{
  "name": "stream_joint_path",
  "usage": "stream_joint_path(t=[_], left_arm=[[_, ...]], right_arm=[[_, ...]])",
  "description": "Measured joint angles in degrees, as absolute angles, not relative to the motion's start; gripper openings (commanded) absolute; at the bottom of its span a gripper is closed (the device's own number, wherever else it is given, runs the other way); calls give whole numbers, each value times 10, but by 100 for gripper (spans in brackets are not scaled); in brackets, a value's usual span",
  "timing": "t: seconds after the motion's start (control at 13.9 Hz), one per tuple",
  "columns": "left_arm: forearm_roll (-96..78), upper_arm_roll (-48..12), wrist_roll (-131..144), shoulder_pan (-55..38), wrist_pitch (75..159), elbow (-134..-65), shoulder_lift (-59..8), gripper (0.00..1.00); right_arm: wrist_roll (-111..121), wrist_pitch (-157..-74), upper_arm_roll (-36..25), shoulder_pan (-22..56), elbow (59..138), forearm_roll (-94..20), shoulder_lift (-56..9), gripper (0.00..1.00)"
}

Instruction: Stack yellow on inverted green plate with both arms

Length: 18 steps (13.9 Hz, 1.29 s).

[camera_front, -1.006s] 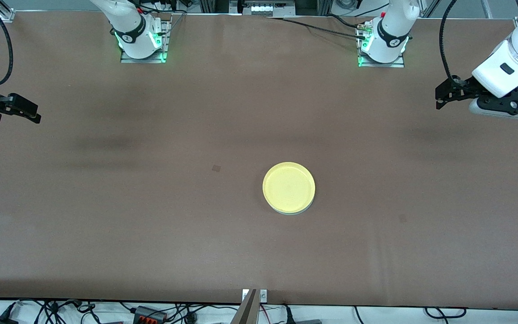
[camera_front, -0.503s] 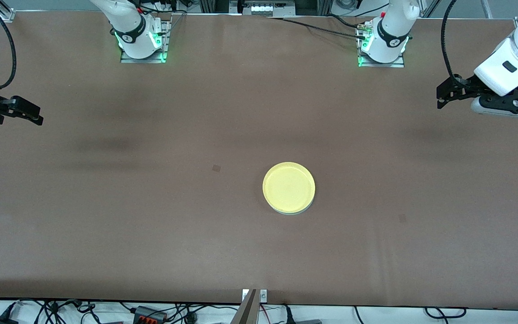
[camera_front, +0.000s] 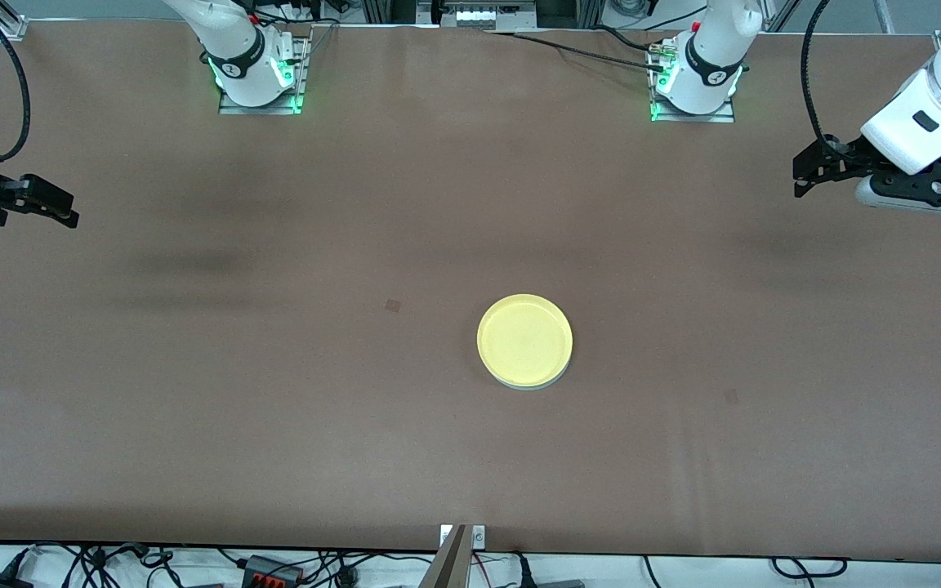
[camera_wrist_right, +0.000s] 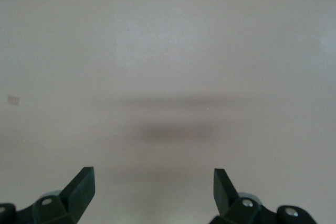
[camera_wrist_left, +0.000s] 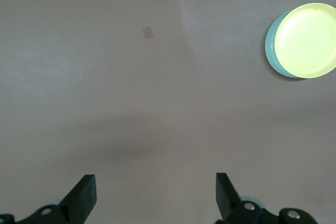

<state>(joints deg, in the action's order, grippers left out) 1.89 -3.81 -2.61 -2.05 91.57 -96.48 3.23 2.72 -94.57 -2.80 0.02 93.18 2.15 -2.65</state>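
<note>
The yellow plate (camera_front: 524,339) lies face up on the pale green plate (camera_front: 537,386), near the middle of the table; only a thin sliver of the green plate's rim shows under it. The left wrist view shows both, the yellow plate (camera_wrist_left: 307,40) on the green plate (camera_wrist_left: 271,45). My left gripper (camera_front: 799,181) is open and empty, in the air over the left arm's end of the table. It also shows in its wrist view (camera_wrist_left: 155,181). My right gripper (camera_front: 69,214) is open and empty over the right arm's end; it also shows in its wrist view (camera_wrist_right: 153,174).
A small dark square mark (camera_front: 393,305) is on the brown table surface beside the plates, toward the right arm's end. The two arm bases (camera_front: 258,73) (camera_front: 695,82) stand along the table's edge farthest from the front camera. Cables lie off the near edge.
Both grippers shifted slightly at the table's ends up to half a second ago and have been still since. The plates have not moved.
</note>
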Motion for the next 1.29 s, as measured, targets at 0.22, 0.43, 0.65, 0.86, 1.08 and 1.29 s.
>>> stream_joint_path(t=[0.22, 0.43, 0.65, 0.86, 1.08, 1.29], left_arm=[[19, -38, -26, -21, 916, -965, 32, 100], [19, -38, -26, -21, 916, -965, 32, 100], [19, -38, -26, -21, 916, -965, 32, 100], [19, -38, -26, -21, 916, -965, 32, 100], [19, -38, -26, -21, 916, -965, 32, 100], [19, -38, -26, -21, 916, -965, 32, 100]], right_arm=[[27, -946, -27, 10, 932, 21, -27, 100], [25, -946, -28, 12, 932, 21, -26, 100], [25, -946, -29, 11, 932, 21, -25, 100], [25, -946, -33, 10, 932, 21, -24, 100], [25, -942, -33, 10, 932, 21, -24, 100], [25, -942, -33, 10, 932, 21, -24, 100]])
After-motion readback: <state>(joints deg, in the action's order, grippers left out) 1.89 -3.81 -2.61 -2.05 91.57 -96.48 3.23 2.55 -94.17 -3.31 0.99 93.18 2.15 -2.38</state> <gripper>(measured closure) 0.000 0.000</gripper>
